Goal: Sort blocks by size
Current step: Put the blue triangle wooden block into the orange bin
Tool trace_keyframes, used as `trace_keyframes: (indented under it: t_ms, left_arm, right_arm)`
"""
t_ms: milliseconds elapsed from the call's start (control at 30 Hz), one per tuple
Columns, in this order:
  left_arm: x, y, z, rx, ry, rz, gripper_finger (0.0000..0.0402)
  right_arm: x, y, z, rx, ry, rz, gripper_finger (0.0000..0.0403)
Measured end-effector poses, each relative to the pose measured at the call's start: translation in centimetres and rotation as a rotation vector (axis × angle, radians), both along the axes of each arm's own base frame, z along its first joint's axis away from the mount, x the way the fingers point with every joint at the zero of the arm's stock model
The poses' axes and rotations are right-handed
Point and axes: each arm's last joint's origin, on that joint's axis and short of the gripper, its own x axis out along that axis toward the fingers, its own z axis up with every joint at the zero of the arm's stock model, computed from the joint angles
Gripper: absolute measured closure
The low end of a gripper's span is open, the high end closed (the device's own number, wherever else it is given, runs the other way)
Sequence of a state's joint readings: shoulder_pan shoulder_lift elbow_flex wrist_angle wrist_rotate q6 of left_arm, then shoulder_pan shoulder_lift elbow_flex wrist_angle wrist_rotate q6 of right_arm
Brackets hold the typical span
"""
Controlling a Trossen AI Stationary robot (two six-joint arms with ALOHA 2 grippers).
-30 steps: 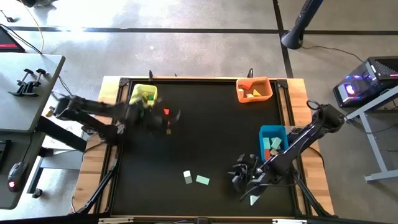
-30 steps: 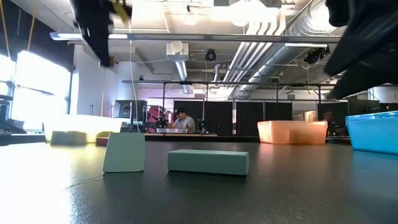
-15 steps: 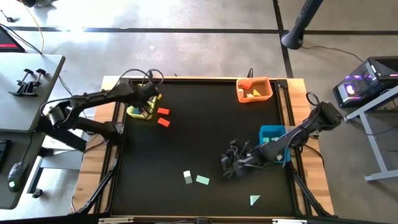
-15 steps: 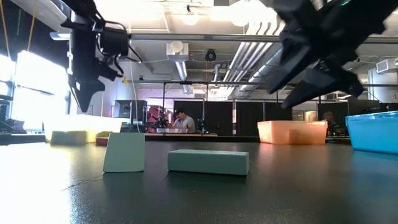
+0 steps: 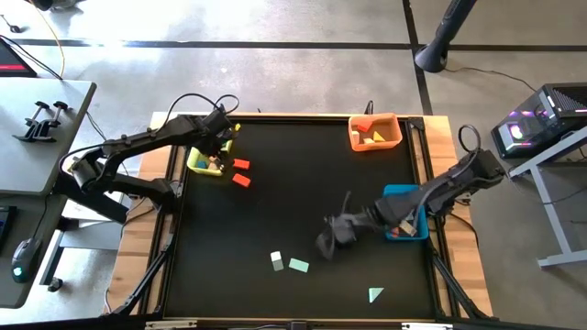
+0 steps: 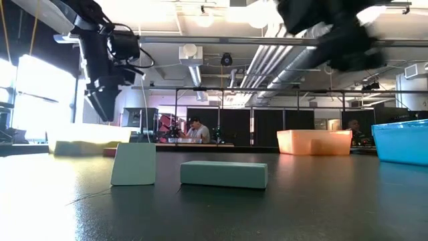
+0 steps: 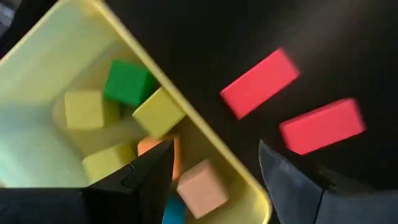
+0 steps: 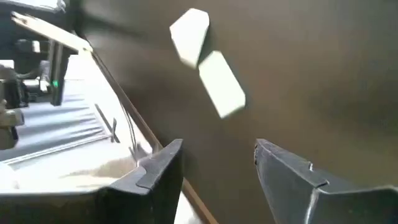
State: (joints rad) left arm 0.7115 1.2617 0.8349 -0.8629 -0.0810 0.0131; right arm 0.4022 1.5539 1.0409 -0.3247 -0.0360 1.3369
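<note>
My left gripper hangs open and empty over the near right rim of the yellow bin, which holds several small blocks. Two red bars lie flat on the mat just right of that bin. My right gripper is open and empty above the mat's middle, right of a mint cube and a mint bar, which lie flat side by side. A mint triangle lies flat near the front right.
An orange bin with a few blocks stands at the far right. A blue bin stands at the right edge under my right arm. The raised frame borders the black mat. Bare mat lies between the red bars and the mint blocks.
My left gripper has gone toward the table's far left, from beside the red bars to over the yellow bin's rim. My right gripper has left the mint triangle near the front right and gone toward the table's left and far side, to the mat's middle.
</note>
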Motion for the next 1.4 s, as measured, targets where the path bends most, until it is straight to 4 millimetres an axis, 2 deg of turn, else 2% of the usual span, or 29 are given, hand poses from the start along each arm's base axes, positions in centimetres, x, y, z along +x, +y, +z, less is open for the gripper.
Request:
trace_keyframes:
  t_ms: [167,267,367,567,700,933,1033,1233,1400]
  left_arm:
    - [0.9,-0.2,0.2,0.016,-0.071,-0.031,0.0181]
    - [1.4,-0.2,0.3,0.034,-0.107,-0.036,0.0181]
    - [2.0,-0.2,0.5,0.055,-0.162,-0.034,0.0181]
    - [2.7,-0.2,0.8,0.088,-0.213,-0.074,0.0181]
    - [2.9,-0.1,0.9,0.088,-0.242,-0.078,0.0181]
    - [3.0,-0.2,0.9,0.07,-0.257,-0.101,0.0181]
    - [3.0,-0.4,0.9,0.069,-0.249,-0.124,0.0181]
    - [3.3,-0.8,0.9,0.063,-0.246,-0.143,0.0181]
    - [3.5,-1.1,0.9,0.061,-0.246,-0.161,0.0181]
  right_arm:
    - [-3.0,4.5,-0.7,0.126,0.173,-0.147,0.021]
    - [-4.8,6.4,-1.1,0.217,0.332,-0.148,0.0204]
    - [-6.3,7.6,-1.3,0.308,0.501,-0.168,0.0184]
    - [-7.6,9.3,-1.4,0.446,0.672,-0.292,0.0114]
    - [-7.6,9.6,-3.3,0.422,0.813,-0.314,0.0089]
    - [-6.5,9.1,-7.8,0.398,0.851,-0.37,0.0091]
    - [-6.3,8.6,-9.2,0.39,0.891,-0.388,0.0093]
    - [-6.2,7.9,-10.0,0.391,0.864,-0.394,0.0104]
    - [-6.4,7.8,-10.2,0.39,0.879,-0.38,0.0159]
